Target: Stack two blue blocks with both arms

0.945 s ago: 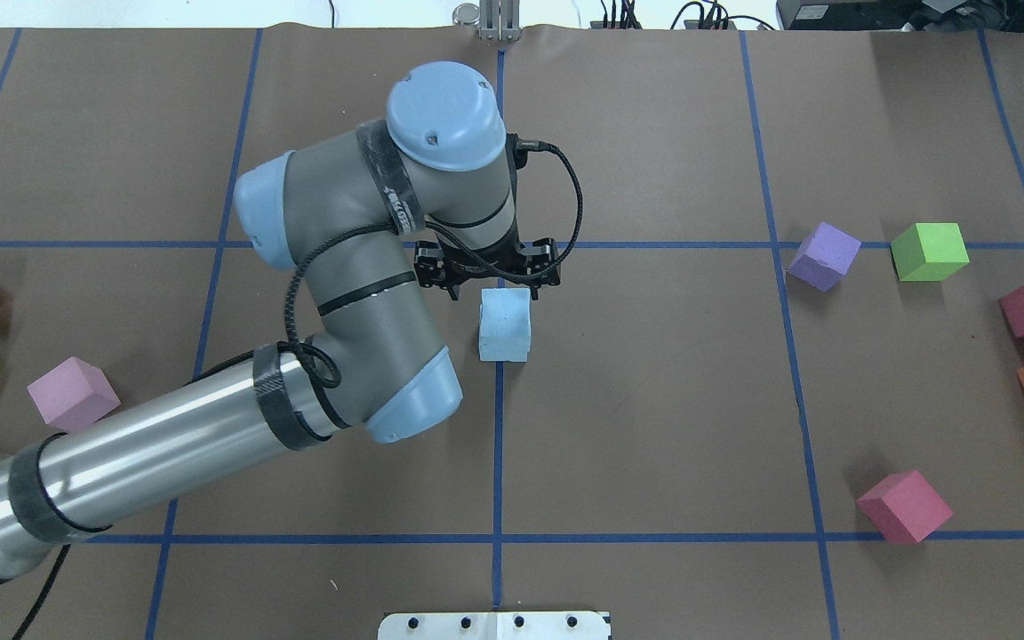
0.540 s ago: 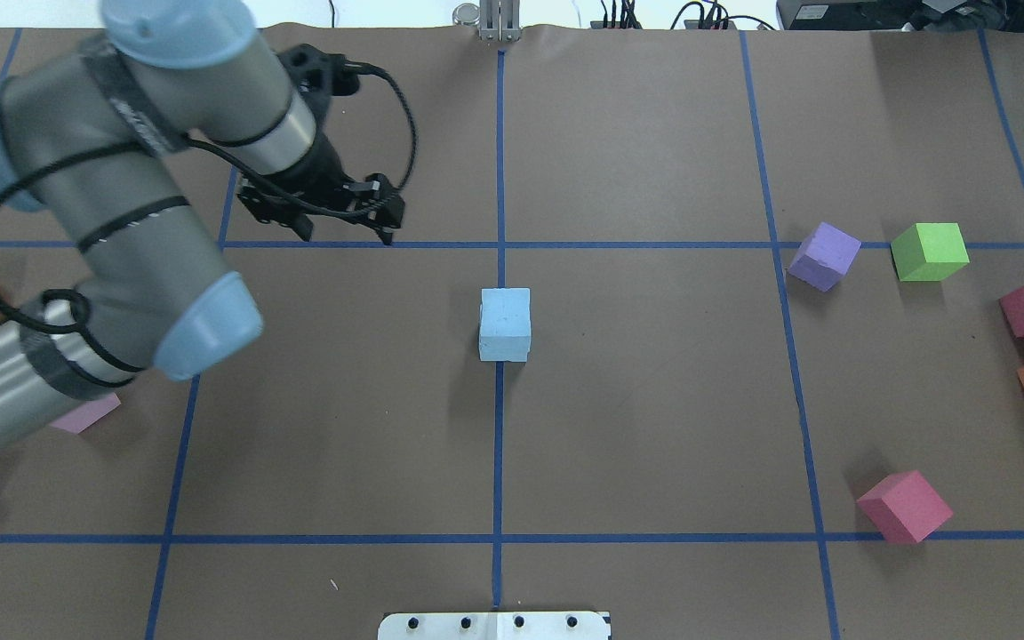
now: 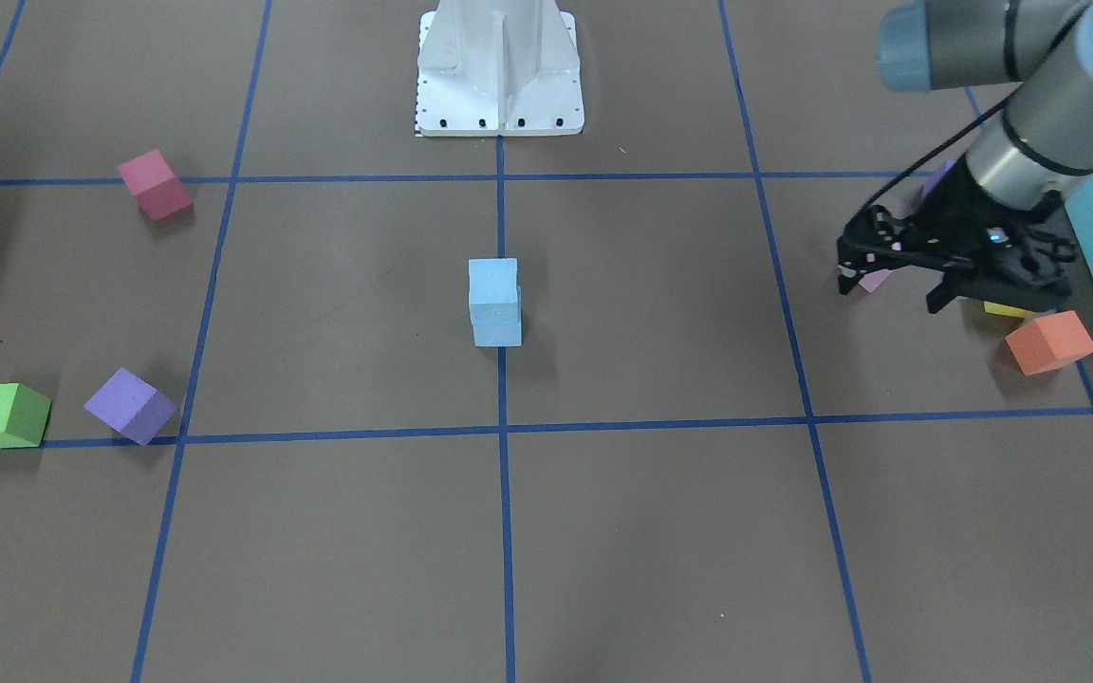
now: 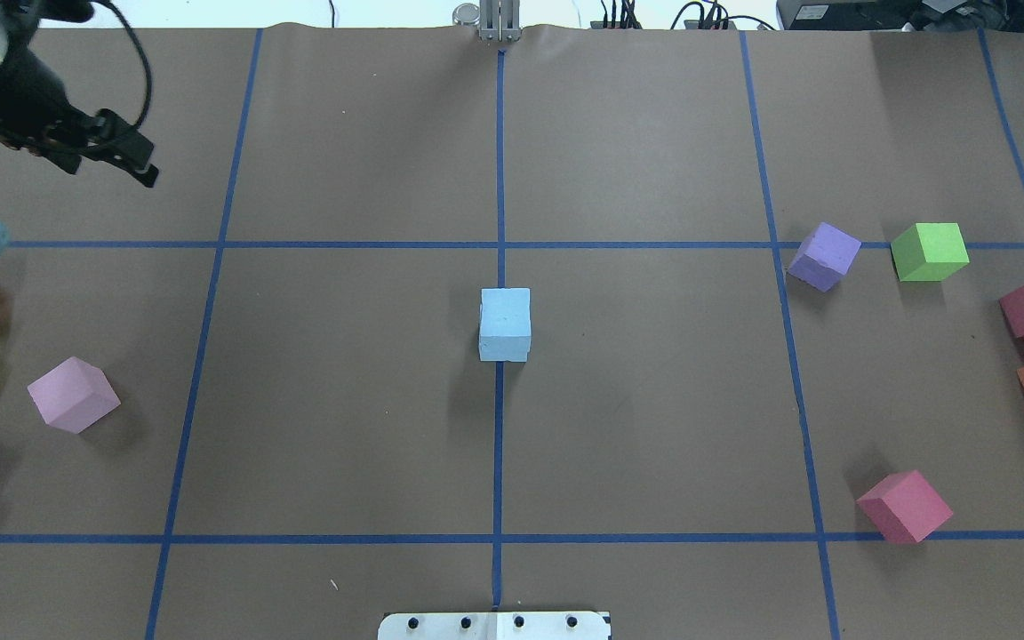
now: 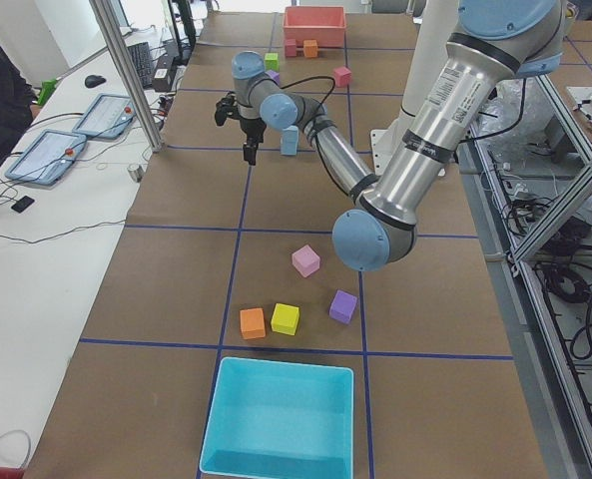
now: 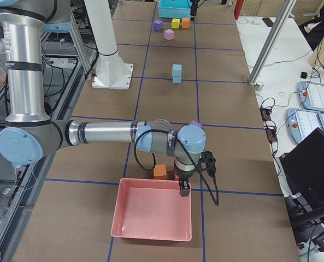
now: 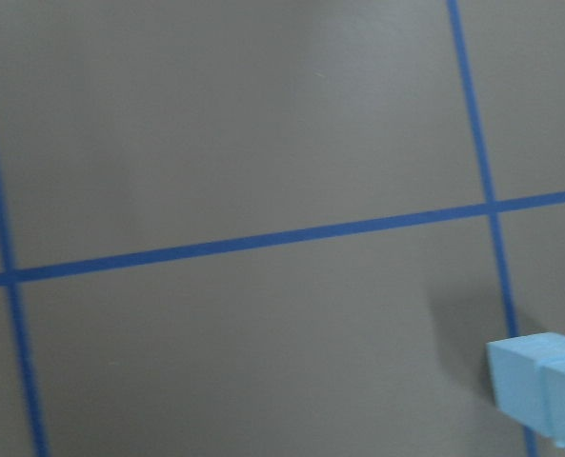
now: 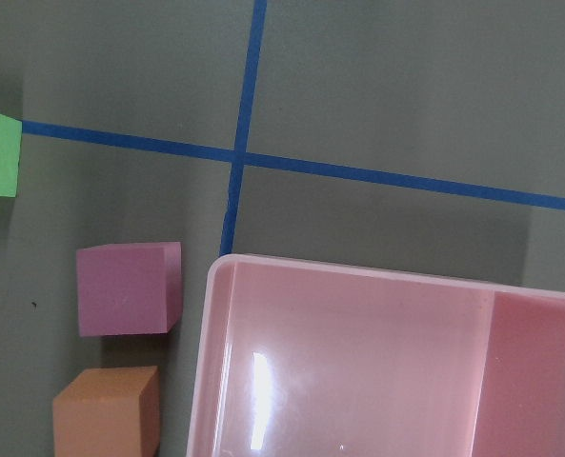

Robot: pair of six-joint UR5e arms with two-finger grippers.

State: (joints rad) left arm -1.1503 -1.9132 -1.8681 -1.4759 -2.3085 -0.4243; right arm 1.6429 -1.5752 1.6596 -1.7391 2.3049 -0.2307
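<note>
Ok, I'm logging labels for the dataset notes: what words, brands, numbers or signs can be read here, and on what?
No text can be read in any view.
Left arm: dark print on its silver tube, too small to read.
Tablets on the side bench: screens too small to read.
Blue blocks, turquoise tray, pink tray: no markings seen.

Pink tray (image 8: 358, 362) — magenta cube (image 8: 130, 288) and orange cube (image 8: 106, 411) beside it.

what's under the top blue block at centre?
The other blue block sits under the top blue block, resting on the table. Their touching faces are hidden.
</note>
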